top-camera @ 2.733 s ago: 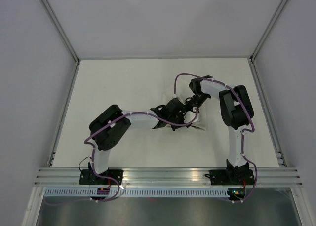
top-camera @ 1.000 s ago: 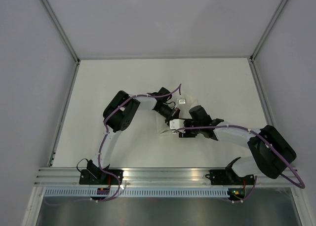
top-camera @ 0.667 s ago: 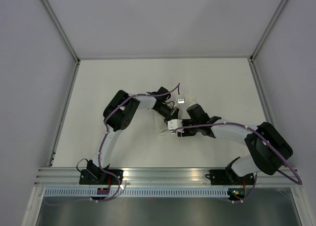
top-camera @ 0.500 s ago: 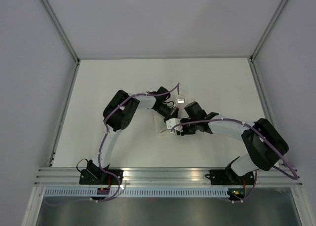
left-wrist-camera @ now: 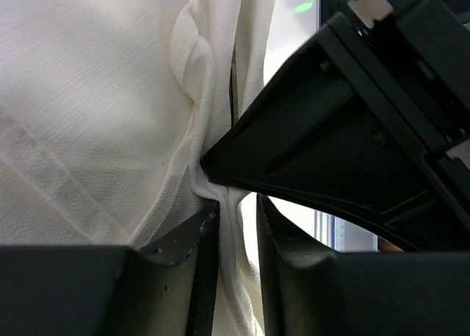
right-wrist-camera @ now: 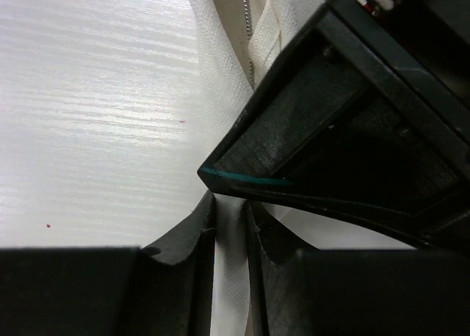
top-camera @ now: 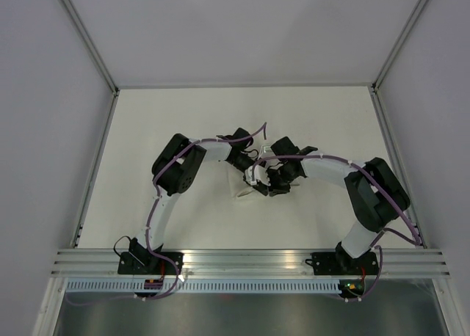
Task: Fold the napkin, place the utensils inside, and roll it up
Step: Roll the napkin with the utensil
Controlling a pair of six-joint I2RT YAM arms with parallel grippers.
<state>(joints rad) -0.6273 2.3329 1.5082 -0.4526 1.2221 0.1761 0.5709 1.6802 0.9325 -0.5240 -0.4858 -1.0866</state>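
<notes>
At mid-table, your two arms meet tip to tip over the napkin [left-wrist-camera: 88, 94]. It lies bunched and creased on the pale table [right-wrist-camera: 88, 94], and the top view hides most of it under the wrists. Left gripper [left-wrist-camera: 236, 226]: jaws drawn close, but opening around a narrow ridge of white cloth, with a gap beside the right finger. Right gripper [right-wrist-camera: 230, 218]: jaws likewise nearly together, clamped on a thin fold of the same cloth. Each wrist view shows the other arm's black finger wedged in just beside its own, tip at the fold. Near the top of the right wrist view, a slim silver toothed edge shows between folds, probably the blade of the knife [right-wrist-camera: 244, 20].
</notes>
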